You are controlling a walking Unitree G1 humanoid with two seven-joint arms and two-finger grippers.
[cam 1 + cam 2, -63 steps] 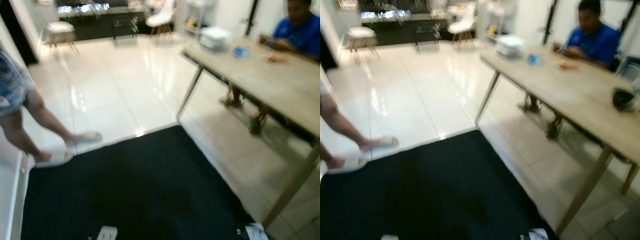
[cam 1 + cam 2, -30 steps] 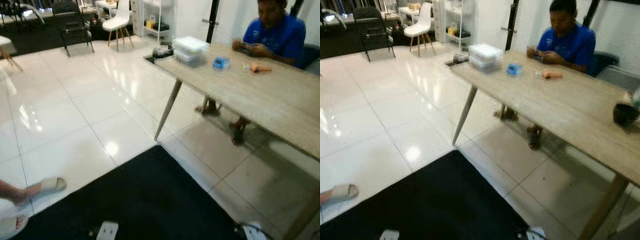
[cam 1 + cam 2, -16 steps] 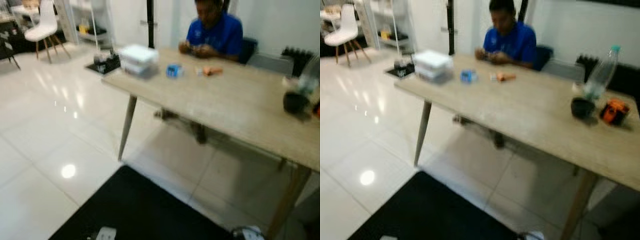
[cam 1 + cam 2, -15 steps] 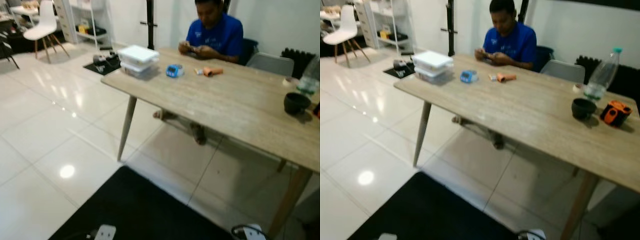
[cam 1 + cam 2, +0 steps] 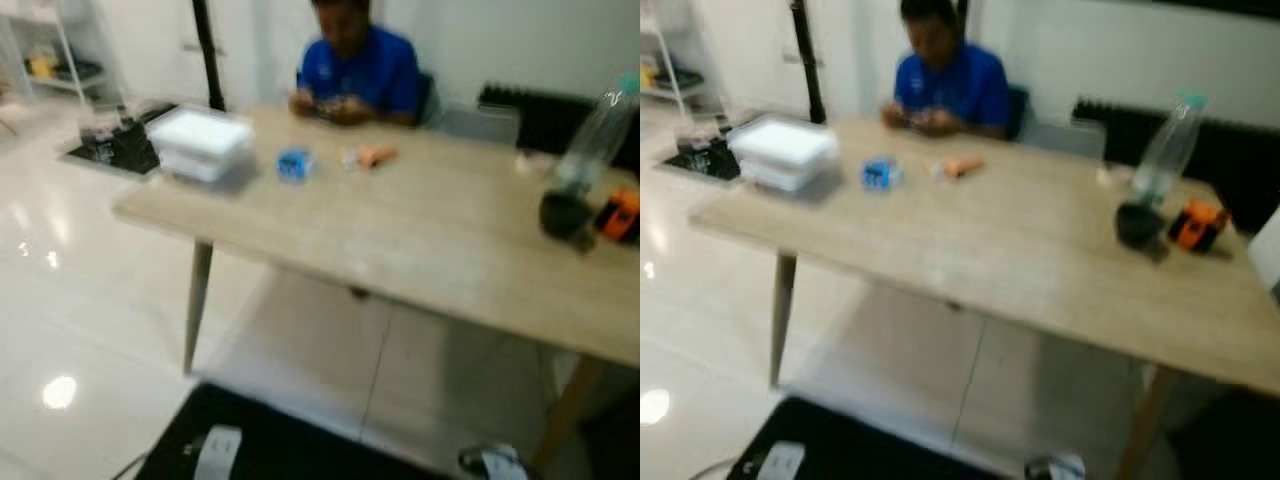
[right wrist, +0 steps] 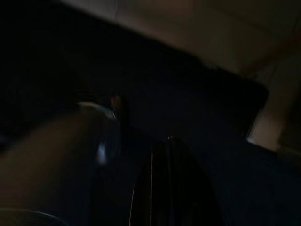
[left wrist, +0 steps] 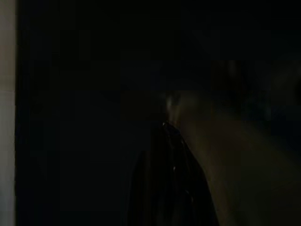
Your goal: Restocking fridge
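Head views, blurred. A long wooden counter (image 5: 970,250) crosses the scene on slanted legs. At its far side a person (image 5: 940,85) in a blue shirt sits bent over something held in both hands. On the counter, from the robot's left: a stack of white boxes (image 5: 783,150), a small blue object (image 5: 878,174) and an orange-pink item (image 5: 958,166). Toward the right end stand a clear bottle (image 5: 1162,150), a dark cup (image 5: 1137,224) just beside it and an orange-and-black object (image 5: 1196,224) next to the cup. Pale floor tiles (image 5: 60,330) run beneath, and a black mat (image 5: 300,450) lies at the near edge.

Wrist views, very dark. The left claw (image 7: 170,188) and right claw (image 6: 171,183) each appear as a dark shape above the mat; whether either is open or closed, or holds anything, cannot be told. Both arms appear to be moving.

No fridge is in view, and which counter item is to be stocked cannot be judged; the bottle is the likeliest candidate.

Risks, as judged from here: the blur suggests the robot is in motion, so a close approach could strike the counter edge or a leg. The bottle is tall and crowded by the cup, so a reach from the near side could topple it or shove its neighbours. The seated person is near the far edge, so arm swings there need margin.
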